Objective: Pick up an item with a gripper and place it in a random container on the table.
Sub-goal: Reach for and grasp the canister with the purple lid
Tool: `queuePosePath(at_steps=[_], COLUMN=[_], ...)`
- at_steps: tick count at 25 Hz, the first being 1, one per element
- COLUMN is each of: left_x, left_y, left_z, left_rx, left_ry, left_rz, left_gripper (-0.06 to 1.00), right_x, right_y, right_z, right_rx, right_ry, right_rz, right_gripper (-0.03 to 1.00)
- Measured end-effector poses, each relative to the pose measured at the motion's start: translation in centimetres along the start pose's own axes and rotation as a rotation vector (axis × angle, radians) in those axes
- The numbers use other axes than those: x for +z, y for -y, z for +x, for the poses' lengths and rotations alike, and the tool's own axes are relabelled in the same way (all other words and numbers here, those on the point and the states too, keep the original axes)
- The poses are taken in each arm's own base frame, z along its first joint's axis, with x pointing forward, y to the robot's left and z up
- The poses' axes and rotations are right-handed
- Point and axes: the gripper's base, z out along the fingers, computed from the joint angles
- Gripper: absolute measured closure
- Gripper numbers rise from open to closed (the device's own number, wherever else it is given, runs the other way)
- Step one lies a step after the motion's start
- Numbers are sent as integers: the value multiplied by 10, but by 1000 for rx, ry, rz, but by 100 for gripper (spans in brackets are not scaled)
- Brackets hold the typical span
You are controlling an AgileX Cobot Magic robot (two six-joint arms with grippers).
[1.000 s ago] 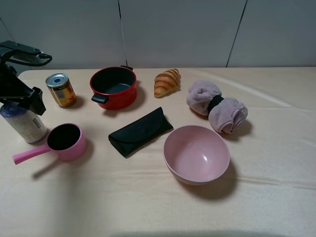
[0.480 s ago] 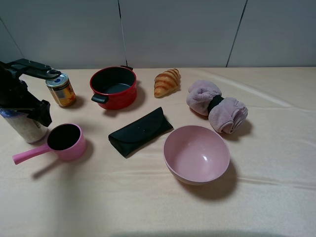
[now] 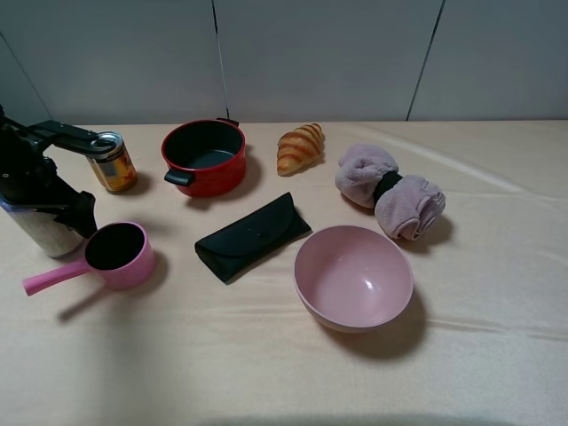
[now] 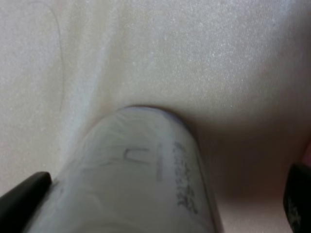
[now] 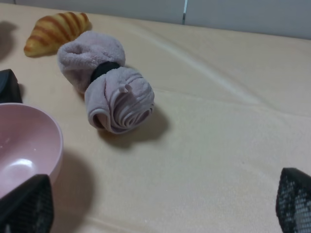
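Note:
The white speckled cylinder [image 3: 46, 232] stands upright at the table's far left, its top hidden under my black left gripper [image 3: 40, 202]. In the left wrist view the cylinder [image 4: 136, 179] lies between the two fingertips of the left gripper [image 4: 158, 204]. The jaws are open, with a clear gap on one side. The plain pink bowl [image 3: 353, 277] sits empty right of centre and also shows in the right wrist view [image 5: 26, 145]. My right gripper [image 5: 158, 204] is open and empty, well above the table beside the bowl. It is out of the high view.
A pink long-handled saucepan [image 3: 114, 253] sits just right of the cylinder. A gold-labelled can [image 3: 112, 162] and a red pot [image 3: 204, 157] stand behind. A black case [image 3: 253, 235], a croissant [image 3: 300, 147] and a rolled mauve towel [image 3: 392, 191] lie mid-table.
My left gripper has come down over the cylinder and now covers its purple top. The arm's upper link has swung right toward the can. The cylinder has not moved.

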Motion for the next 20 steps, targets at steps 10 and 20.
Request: queuePosePath(at_steps=[10,20], left_x=[0,0], left_y=[0,-1], left_z=[0,-1], left_rx=[0,6], left_ry=[4,9], left_rz=[-2,-7], left_gripper=[2,25], right_x=[0,0], right_y=[0,0], right_z=[0,0], right_rx=[0,0], right_ry=[0,0], right_rz=[0,0], right_gripper=[27,27])
